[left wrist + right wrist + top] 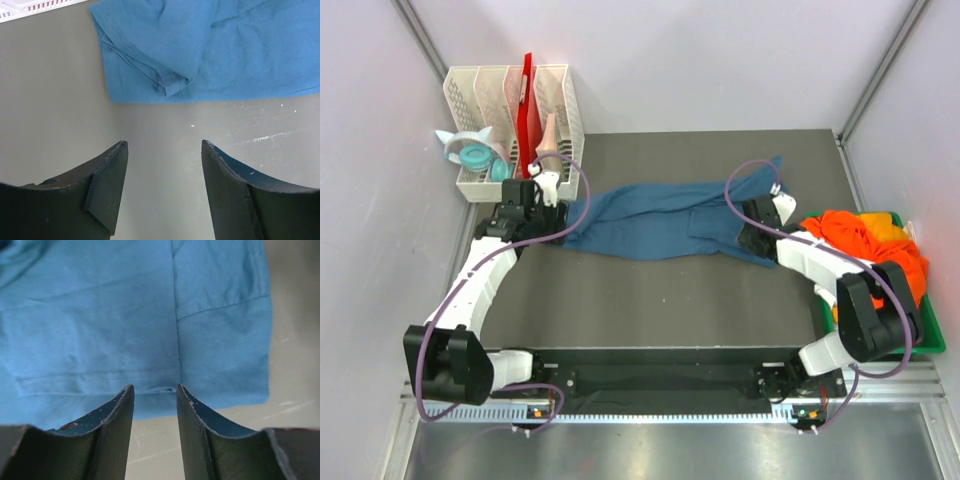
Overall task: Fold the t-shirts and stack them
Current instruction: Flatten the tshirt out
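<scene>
A large teal-blue t-shirt (pixel 660 215) lies stretched across the middle of the dark table, folded lengthwise into a long band. My left gripper (pixel 538 190) hovers at its left end. In the left wrist view this gripper (pixel 164 144) is open over bare table, just short of the shirt's rumpled corner (pixel 165 75). My right gripper (pixel 752 238) sits at the shirt's right end. Seen from the right wrist, its jaws (pixel 155 386) stand narrowly apart, tips at the stitched hem (pixel 125 375), with table showing between them. Bright orange t-shirts (pixel 865 240) are piled at the right.
The orange pile sits in a green bin (pixel 935 335) at the table's right edge. A white slotted rack (pixel 510 100) with a red item (pixel 529 100) stands at the back left, white and teal cat-ear headphones (pixel 470 152) beside it. Grey walls close both sides.
</scene>
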